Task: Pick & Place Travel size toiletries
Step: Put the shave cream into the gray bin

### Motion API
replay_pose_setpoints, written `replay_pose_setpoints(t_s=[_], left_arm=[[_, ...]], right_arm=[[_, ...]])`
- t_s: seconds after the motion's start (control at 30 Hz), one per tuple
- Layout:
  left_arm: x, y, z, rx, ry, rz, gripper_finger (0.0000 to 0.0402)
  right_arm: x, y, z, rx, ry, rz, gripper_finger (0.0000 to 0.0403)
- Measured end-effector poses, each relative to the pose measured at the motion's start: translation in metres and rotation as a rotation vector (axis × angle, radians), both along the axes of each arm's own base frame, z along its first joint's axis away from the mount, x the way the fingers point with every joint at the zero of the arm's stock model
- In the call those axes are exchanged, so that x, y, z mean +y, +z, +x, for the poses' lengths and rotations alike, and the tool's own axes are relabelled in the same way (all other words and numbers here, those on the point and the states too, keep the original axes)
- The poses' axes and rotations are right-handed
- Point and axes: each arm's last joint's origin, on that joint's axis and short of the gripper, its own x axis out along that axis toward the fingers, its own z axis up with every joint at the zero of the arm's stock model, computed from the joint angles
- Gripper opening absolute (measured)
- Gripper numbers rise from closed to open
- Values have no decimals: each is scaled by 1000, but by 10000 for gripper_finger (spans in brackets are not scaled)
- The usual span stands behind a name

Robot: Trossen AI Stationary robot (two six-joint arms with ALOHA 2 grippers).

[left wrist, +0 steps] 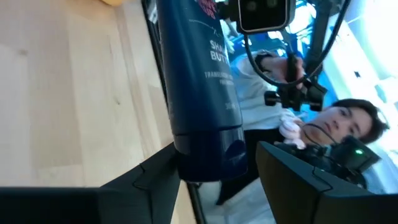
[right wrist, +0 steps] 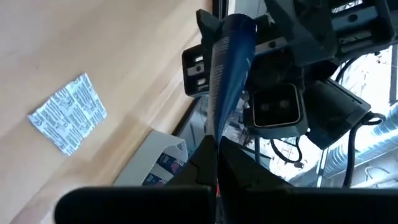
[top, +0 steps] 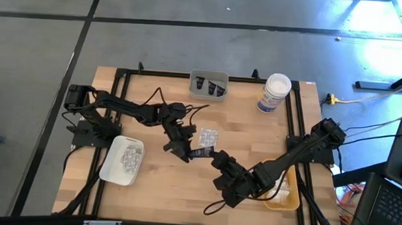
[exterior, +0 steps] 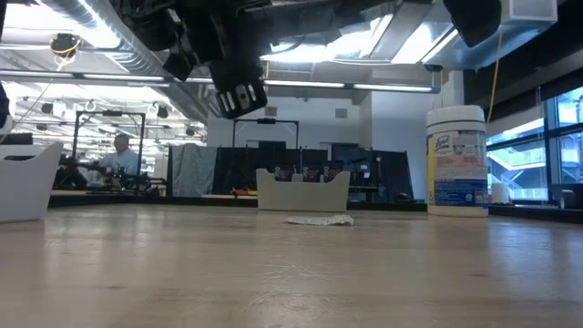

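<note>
A dark blue tube [top: 200, 152] hangs in the air over the middle of the table, between my two grippers. My right gripper [top: 214, 156] is shut on its flat end. My left gripper [top: 187, 153] stands open with the tube's capped end [left wrist: 208, 155] between its fingers; a gap shows between the cap and one finger [left wrist: 292, 180]. A silvery square packet [top: 208, 135] lies flat on the wood just beyond them, also seen in the right wrist view [right wrist: 68, 115] and the low view [exterior: 319, 220]. My right gripper pinches the tube's flat crimped end [right wrist: 219, 134] between its two fingers, coming from the table's right side and slanting a little down. The tube reaches away from the fingers toward my left gripper, lifted clear of the table. My left gripper has one finger [left wrist: 155, 177] close against the cap; whether it touches, I cannot tell.
A grey tray [top: 208, 85] with dark tubes stands at the far edge, and a tall white jar [top: 274, 92] to its right. A white tray [top: 123, 160] with packets is at the near left, a yellow tray [top: 283, 192] at the near right. A person shows beyond the table.
</note>
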Motion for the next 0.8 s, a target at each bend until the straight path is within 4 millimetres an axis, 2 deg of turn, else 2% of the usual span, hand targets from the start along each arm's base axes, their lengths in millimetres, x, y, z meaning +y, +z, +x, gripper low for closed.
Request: replay_pose_setpoints(t_s=[0.5, 0.8], left_arm=[[13, 0, 0, 3, 37, -5, 196], [12, 0, -1, 3, 30, -7, 196]], right_arm=[[3, 2, 2, -28, 16, 41, 0], [-5, 3, 10, -50, -1, 79, 0]])
